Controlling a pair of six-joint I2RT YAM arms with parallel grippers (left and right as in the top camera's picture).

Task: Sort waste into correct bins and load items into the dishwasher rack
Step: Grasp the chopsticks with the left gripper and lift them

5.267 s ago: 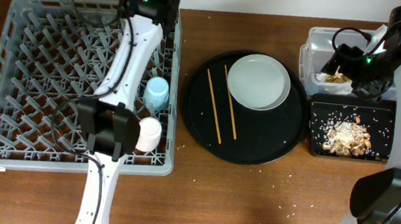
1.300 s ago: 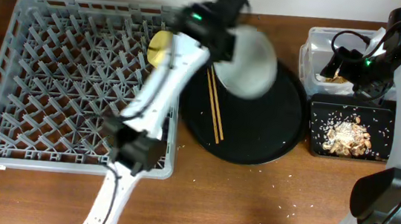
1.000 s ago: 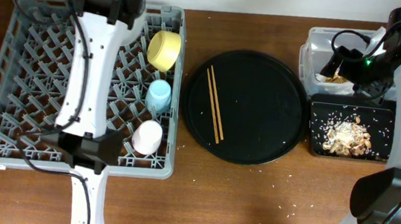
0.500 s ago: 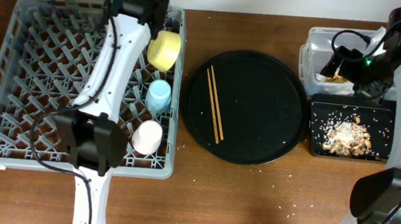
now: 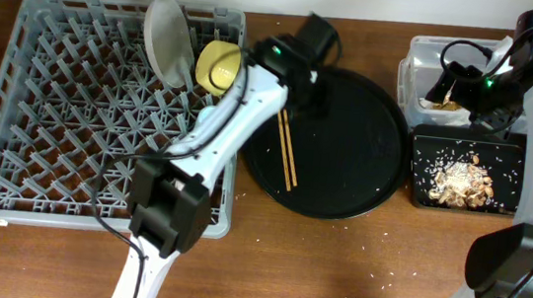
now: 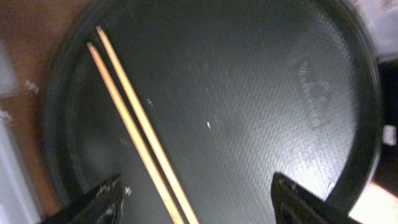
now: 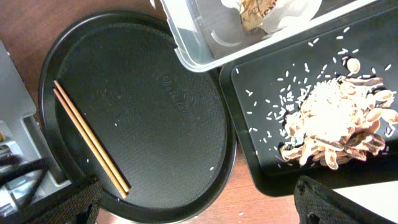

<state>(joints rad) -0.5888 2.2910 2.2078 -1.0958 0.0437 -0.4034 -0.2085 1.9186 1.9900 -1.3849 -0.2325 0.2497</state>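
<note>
Left gripper (image 6: 199,190) is hovering over the round black tray (image 6: 267,93), fingers (image 6: 106,199) spread wide apart w/ nothing between them, so it's empty. The wooden chopsticks (image 6: 140,130) are lying flat on that tray, on its rack side. They're side by side, near-parallel, and pretty much touching.

In the overhead view the pair's long axis is running roughly far-to-near across the table. The near ends are angling slightly toward the tray's centre. The far ends are tucked under the left arm, so which end is the tip I can't tell.

Handling, by my read: they're light, stiff, thin and smooth, and likely to roll or scissor apart if pinched off-centre. Best bet is prob. to close across both sticks at about mid-length, jaws square to the long axis, so they lift as one (grab near an end and they'll droop or fan).

Over at the dishwasher rack (image 5: 60,127), the white-grey plate (image 5: 164,39) is standing on edge between pegs at the far side. The yellow bowl (image 5: 218,65) is tipped on its side just beside it. A light-blue cup is partly showing; the arm may be covering the rest.

Right gripper (image 7: 196,190) is hanging above the bins, fingers also wide apart and holding nothing. Below it, the clear tub (image 7: 205,53) is holding napkins and a wrapper, and the black rectangular tray (image 7: 249,112) is holding nut shells and rice (image 7: 323,124). Sorting looks done; the chopsticks look like the last item.
</note>
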